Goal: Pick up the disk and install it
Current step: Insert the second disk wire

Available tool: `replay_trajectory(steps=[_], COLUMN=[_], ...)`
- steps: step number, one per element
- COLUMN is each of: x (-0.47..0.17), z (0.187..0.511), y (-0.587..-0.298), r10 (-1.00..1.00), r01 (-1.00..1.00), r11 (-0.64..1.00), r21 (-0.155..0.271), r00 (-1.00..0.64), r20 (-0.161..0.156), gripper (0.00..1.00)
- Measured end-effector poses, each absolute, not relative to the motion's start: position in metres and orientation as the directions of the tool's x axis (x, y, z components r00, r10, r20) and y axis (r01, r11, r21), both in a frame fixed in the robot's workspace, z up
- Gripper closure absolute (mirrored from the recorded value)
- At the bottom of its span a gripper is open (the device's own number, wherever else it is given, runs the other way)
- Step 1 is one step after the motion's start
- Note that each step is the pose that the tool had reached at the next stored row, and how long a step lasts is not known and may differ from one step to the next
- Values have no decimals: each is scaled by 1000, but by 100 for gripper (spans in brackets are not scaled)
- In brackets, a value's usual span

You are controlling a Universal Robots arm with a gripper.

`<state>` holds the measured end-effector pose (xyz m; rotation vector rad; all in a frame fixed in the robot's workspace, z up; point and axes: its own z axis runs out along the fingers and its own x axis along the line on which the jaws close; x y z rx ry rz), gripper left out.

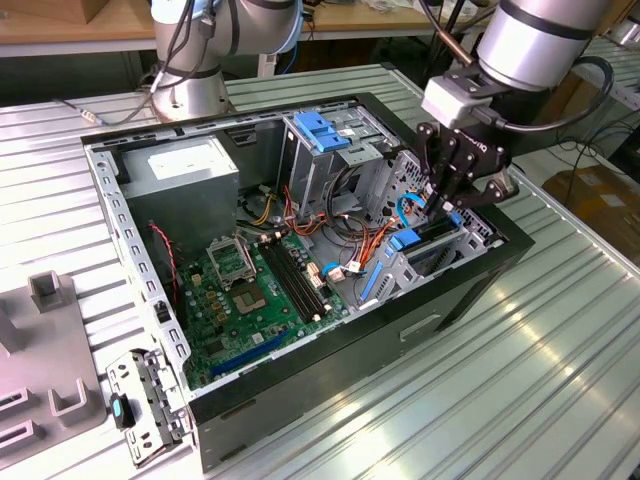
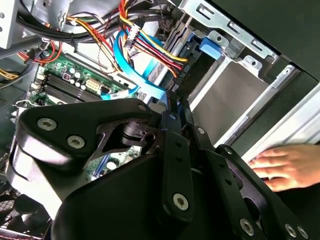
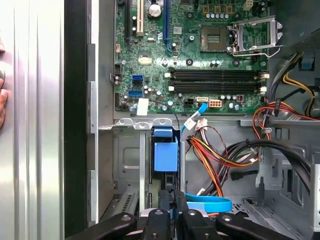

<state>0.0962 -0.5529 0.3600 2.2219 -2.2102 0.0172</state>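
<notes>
The disk (image 1: 432,238) is a dark slab with blue plastic rails. It stands on edge in the lower drive bay (image 1: 470,250), at the exterior view's right end of the open computer case (image 1: 330,350). My gripper (image 1: 447,212) reaches down from above and is shut on the disk's upper edge. In the first wrist view the disk (image 3: 169,182) runs away from my gripper (image 3: 172,210), its blue rail tab (image 3: 165,155) at the far end. In the second wrist view the black fingers (image 2: 176,125) meet on a blue edge, and the disk (image 2: 192,70) lies in the metal bay beyond.
A grey power-supply box (image 1: 185,165), a metal cage with a blue top (image 1: 320,130), the green motherboard (image 1: 250,290) and loose coloured cables (image 1: 350,250) fill the case. A person's hand (image 2: 285,167) rests on the table's edge. A metal bracket (image 1: 140,405) lies on the table.
</notes>
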Motion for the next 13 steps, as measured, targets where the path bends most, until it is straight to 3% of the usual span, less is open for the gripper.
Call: replay_trajectory(steps=[13], x=[97], z=[354], y=[-553], r10=[-1000], r01=[-1000], r11=[-5], r21=[-2], r00=[5], r20=[4], gripper=[84])
